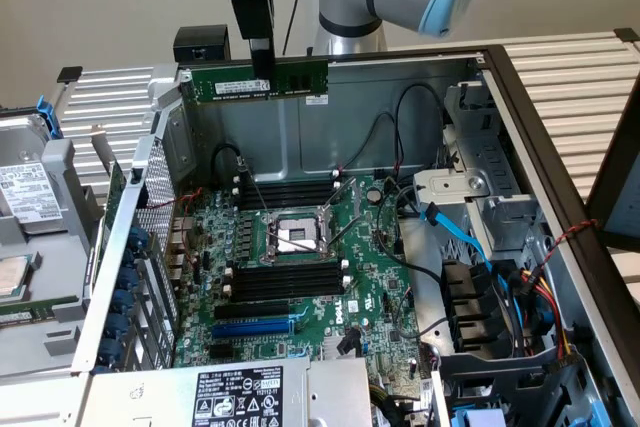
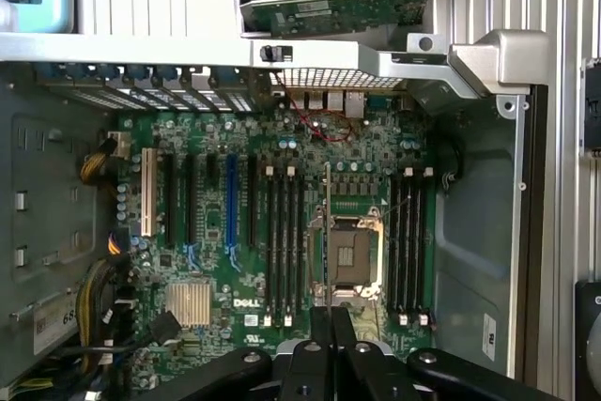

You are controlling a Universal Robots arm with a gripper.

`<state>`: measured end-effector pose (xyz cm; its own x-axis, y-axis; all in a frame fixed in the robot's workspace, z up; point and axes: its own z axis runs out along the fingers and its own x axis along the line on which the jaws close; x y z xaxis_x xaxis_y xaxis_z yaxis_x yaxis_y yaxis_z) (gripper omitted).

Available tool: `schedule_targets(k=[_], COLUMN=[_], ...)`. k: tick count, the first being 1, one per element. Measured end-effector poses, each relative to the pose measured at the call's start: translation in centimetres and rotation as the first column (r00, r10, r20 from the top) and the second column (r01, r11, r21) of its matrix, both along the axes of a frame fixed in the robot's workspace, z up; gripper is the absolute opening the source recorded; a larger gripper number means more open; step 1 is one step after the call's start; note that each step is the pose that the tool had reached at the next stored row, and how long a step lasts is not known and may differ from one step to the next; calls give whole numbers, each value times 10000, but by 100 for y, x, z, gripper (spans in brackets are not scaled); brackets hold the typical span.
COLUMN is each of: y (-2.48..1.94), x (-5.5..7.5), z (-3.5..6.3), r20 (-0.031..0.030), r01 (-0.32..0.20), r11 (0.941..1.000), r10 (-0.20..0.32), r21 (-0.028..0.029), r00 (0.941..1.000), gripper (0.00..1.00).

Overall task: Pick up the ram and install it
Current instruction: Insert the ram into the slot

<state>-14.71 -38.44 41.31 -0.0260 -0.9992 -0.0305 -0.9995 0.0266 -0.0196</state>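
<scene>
The ram [image 1: 290,77] is a long green stick with a white label. It hangs level above the open computer case, near the back wall. My gripper [image 1: 262,59] is shut on it from above, near its middle. Below lies the green motherboard [image 1: 370,287], with black memory slots [image 1: 285,189] behind the CPU socket [image 1: 295,232] and more memory slots [image 1: 290,282] in front of it. In the wrist view my fingers [image 2: 321,326] are pressed together over the board, between the two banks of memory slots [image 2: 282,241].
A blue expansion slot [image 1: 255,327] lies near the front of the board. Black and blue cables [image 1: 450,227] run to the drive cage [image 1: 490,197] on the exterior view's right. A metal card bracket frame [image 1: 130,237] stands at the left, and a power supply [image 1: 240,392] sits in front.
</scene>
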Motion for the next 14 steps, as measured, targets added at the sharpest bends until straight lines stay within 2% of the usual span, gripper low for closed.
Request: schedule_targets(k=[9,14], y=[0,0], x=[-2,22], z=[-1,-83], r20=[-1,-2], r01=[1,2], r11=[10000,10000], r10=[-1,-2], r21=[9,8], r00=[10000,10000], gripper=[12,12])
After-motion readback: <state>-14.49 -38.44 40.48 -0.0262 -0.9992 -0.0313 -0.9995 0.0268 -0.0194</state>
